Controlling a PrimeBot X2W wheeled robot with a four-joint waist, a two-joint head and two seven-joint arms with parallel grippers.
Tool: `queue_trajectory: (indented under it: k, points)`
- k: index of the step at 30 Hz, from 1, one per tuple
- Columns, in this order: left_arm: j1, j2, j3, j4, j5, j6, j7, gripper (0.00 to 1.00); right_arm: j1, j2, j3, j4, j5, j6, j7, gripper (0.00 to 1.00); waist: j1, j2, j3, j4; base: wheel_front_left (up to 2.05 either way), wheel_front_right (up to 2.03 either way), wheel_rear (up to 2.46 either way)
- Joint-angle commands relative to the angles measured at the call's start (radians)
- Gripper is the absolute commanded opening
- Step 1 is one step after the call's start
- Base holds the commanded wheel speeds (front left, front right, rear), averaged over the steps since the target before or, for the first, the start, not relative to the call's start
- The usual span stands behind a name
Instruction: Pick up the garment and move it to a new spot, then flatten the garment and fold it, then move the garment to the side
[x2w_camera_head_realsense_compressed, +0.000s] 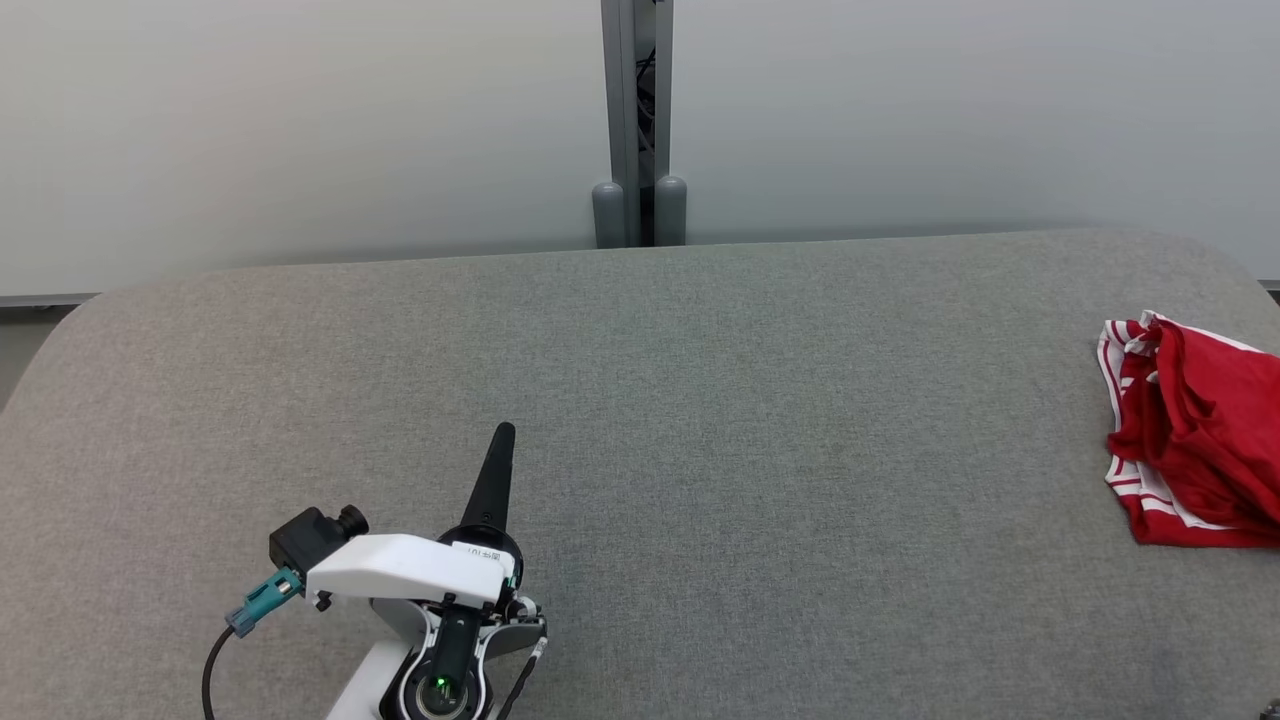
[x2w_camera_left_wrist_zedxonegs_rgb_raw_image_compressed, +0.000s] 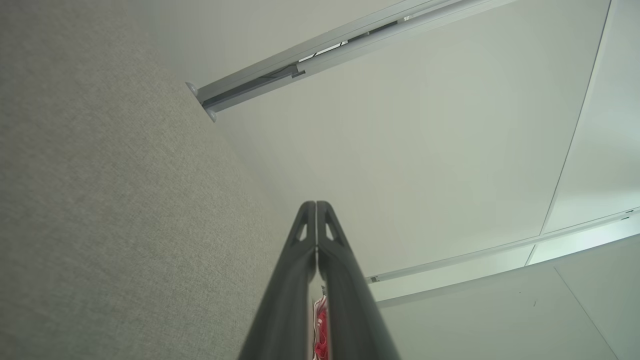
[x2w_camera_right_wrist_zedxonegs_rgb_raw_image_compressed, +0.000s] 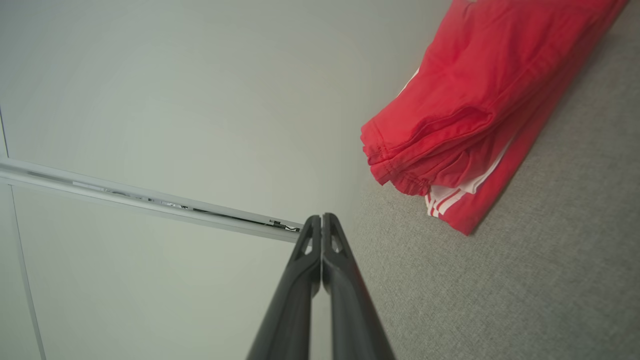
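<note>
Left gripper (x2w_camera_head_realsense_compressed: 503, 433) is pinched closed and empty over the table (x2w_camera_head_realsense_compressed: 760, 420) (grey woven cloth, rounded corners). Right gripper (x2w_camera_right_wrist_zedxonegs_rgb_raw_image_compressed: 321, 216) is likewise closed on nothing. Farther right lies the garment (x2w_camera_head_realsense_compressed: 1195, 440), soft red fabric with white stripes, loosely bunched.

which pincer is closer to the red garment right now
Right. The right pincer is shut with the red garment close beside its tips. The left pincer, also shut, sits far across the table from it.
</note>
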Motion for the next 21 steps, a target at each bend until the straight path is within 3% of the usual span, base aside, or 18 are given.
queue_trajectory:
  k: [1, 21]
  points:
    - [-0.029, 0.003, -0.003, 0.000, -0.021, -0.007, 0.001, 0.00, 0.008, -0.002, -0.014, -0.017, 0.024, 0.000, 0.012, 0.00, 0.0000, 0.0000, 0.000, -0.001, 0.00, 0.00, 0.00]
    - [-0.083, 0.004, -0.034, 0.029, -0.172, -0.029, 0.010, 0.00, 0.027, 0.002, -0.106, -0.046, 0.177, 0.000, 0.084, 0.00, 0.0000, 0.0000, 0.002, -0.017, 0.00, 0.00, 0.00]
